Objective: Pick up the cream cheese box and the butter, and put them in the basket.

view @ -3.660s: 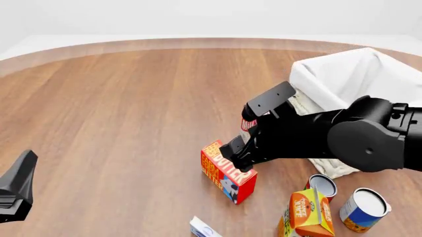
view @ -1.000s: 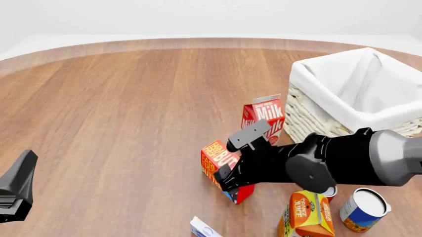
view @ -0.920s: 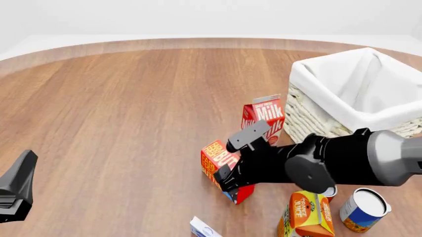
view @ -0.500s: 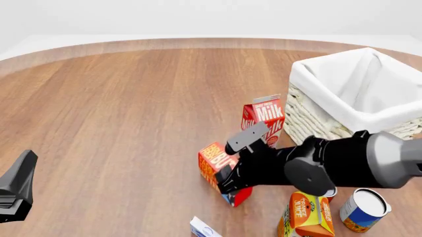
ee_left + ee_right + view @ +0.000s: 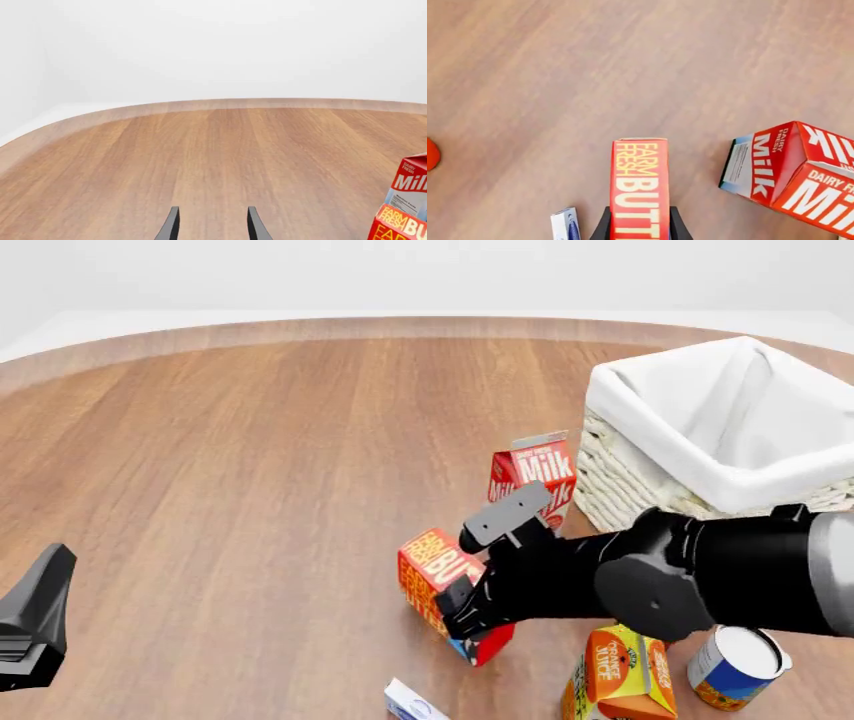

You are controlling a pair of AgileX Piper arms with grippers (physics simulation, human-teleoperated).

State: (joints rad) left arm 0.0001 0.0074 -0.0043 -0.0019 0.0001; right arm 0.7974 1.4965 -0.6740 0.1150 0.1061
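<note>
Right pincer: clenched across the butter, by its narrow sides so it cannot slip.
Left pincer: released, idle.
Basket: beyond the milk carton, the butter's goal.

Front view: high, looking forward and down over the bench. Right wrist view: close, looking straight down. Left wrist view: low, level across bench. All share the butter and milk carton.

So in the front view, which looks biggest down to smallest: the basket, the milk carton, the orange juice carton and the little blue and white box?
1. Basket
2. Orange juice carton, though it is nearer the camera and cut off
3. Milk carton, close to the juice carton, so this pair is unsure
4. Cream cheese box, mostly out of frame
</note>
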